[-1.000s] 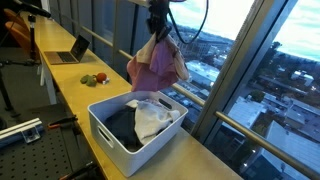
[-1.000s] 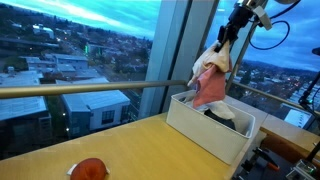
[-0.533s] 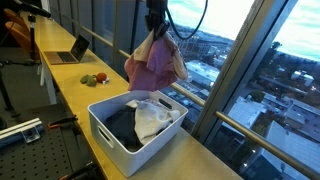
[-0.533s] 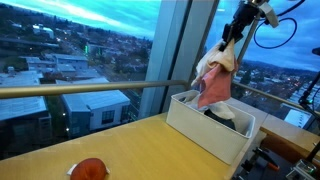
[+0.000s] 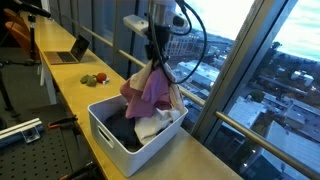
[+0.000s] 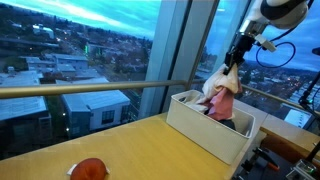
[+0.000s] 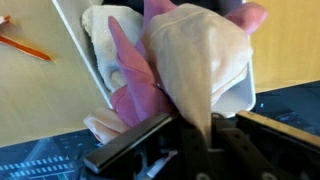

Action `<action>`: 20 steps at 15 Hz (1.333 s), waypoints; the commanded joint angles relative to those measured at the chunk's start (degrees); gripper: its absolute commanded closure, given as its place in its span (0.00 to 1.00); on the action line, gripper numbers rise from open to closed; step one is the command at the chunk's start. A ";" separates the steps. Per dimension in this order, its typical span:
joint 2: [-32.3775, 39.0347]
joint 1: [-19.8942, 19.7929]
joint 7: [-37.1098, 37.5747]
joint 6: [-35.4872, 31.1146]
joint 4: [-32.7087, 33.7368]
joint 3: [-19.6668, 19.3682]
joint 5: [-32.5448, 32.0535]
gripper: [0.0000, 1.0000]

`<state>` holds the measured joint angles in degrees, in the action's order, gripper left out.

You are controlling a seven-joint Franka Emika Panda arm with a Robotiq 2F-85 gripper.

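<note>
One pincer (image 5: 156, 62) was clamped on the bunched top of a pink-and-cream soft fabric garment (image 5: 150, 94), which hung straight below it, its lower folds reaching into the white rectangular plastic bin (image 5: 112, 137) underneath.

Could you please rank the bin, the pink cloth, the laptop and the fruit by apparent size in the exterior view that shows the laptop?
1. bin
2. pink cloth
3. laptop
4. fruit
The laptop sits farthest from the camera, so its true size against the cloth is unsure.
</note>
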<state>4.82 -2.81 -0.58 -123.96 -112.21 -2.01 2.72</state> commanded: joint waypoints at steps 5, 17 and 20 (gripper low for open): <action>4.24 -2.11 -3.14 -1.93 -1.52 -1.07 1.95 0.53; 4.66 2.23 -0.44 0.75 3.98 2.03 0.21 0.00; 5.14 3.67 -0.16 0.68 4.91 3.10 0.08 0.00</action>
<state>9.27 -0.18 -1.59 -124.84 -109.32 0.18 3.10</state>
